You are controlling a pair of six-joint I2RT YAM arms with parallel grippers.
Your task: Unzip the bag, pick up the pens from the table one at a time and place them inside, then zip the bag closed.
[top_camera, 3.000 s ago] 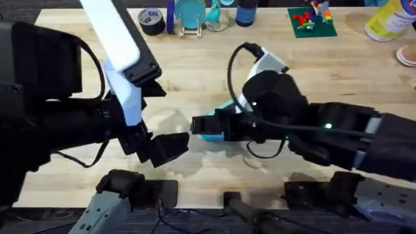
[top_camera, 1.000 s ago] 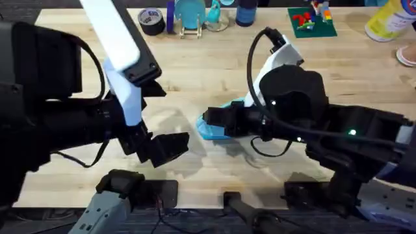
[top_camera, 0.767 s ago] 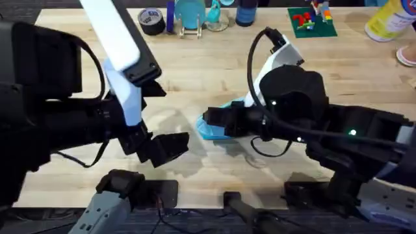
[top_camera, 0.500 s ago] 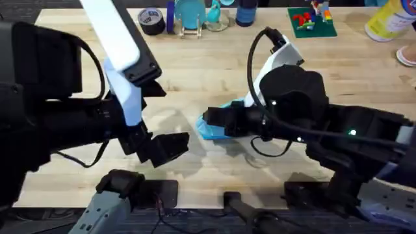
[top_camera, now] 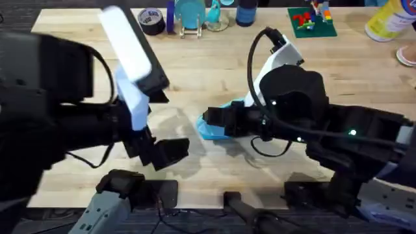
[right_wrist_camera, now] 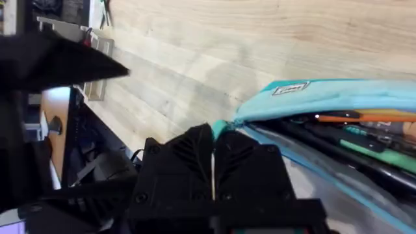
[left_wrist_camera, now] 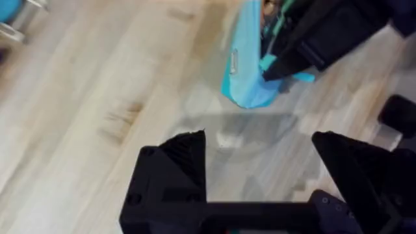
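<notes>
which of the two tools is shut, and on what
The right tool, at the end of the light-blue bag: its fingers are pressed together at the bag's zipper end. The left tool hangs spread wide over bare table, touching nothing.

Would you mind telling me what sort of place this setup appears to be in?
Probably a robotics lab workbench: a butcher-block table with two robot arms, a tape roll and a toy brick model along the far edge.

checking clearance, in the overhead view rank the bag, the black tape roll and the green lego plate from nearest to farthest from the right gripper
1. The bag, at the right gripper itself, mid-table.
2. The black tape roll, at the far edge, left of centre.
3. The green lego plate, at the far edge, right of centre.
</notes>
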